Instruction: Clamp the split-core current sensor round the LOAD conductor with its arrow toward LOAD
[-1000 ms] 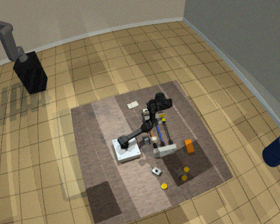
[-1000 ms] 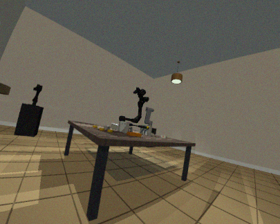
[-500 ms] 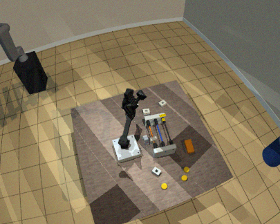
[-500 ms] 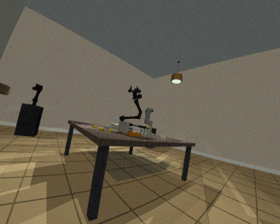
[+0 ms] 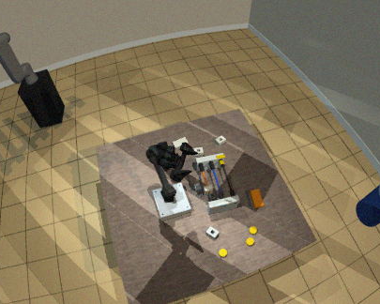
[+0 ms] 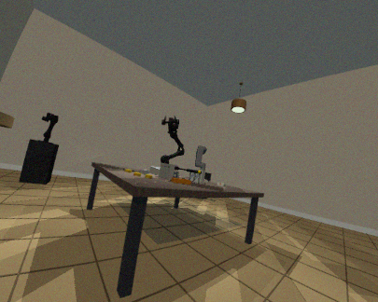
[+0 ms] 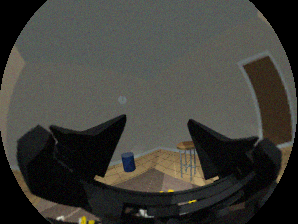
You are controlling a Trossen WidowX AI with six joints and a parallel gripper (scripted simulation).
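Observation:
My gripper [image 5: 186, 162] [image 6: 171, 122] [image 7: 157, 120] is open and empty, raised high above the table and pointing out over the room. The conductor rig [image 5: 223, 203] stands right of the arm base [image 5: 172, 203]; it holds an orange [image 5: 204, 177], a blue [image 5: 215, 176] and a black conductor [image 5: 227, 180] side by side between two white end bars. A small yellow tag [image 5: 220, 158] sits at the far bar by the black conductor; I cannot read it. A grey part that looks like the sensor [image 5: 199, 188] [image 6: 200, 158] stands at the orange conductor's near end. I cannot tell whether it is closed.
An orange block [image 5: 256, 198] lies right of the rig. Three yellow discs [image 5: 250, 241] and a small white cube [image 5: 212, 232] lie at the front. More white pieces [image 5: 220, 140] lie at the back. A black pedestal [image 5: 41, 98] and a blue cylinder [image 5: 375, 205] stand on the floor.

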